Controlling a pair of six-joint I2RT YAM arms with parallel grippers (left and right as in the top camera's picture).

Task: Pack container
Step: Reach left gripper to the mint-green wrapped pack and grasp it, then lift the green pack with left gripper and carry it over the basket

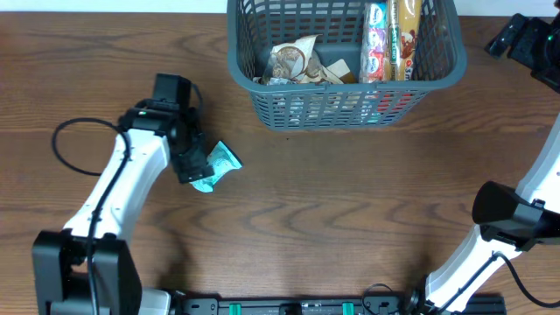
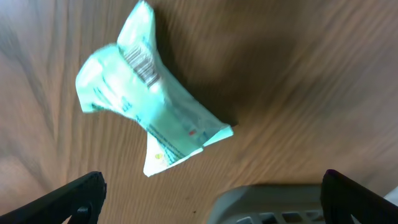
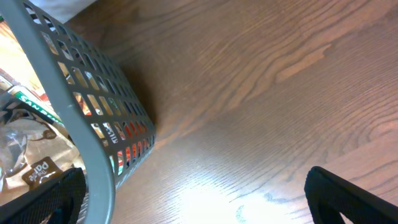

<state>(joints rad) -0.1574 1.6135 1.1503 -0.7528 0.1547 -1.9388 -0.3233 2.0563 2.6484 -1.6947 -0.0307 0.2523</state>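
Overhead: container [image 1: 346,96] at far edge of table [image 1: 350,210], snack packets [image 1: 385,39] inside; left gripper [image 1: 198,168] over teal packet [image 1: 222,161]
Left wrist: jaws spread wide, teal packet lying loose
Right wrist: right gripper [image 3: 196,202] jaws apart, empty, just beside container wall

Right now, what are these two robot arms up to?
They are packing snacks into the grey basket, which already holds several packets. The left pincer is open just over a teal packet lying on the table, not yet gripping it. The right pincer, also open, hangs empty beside the basket.
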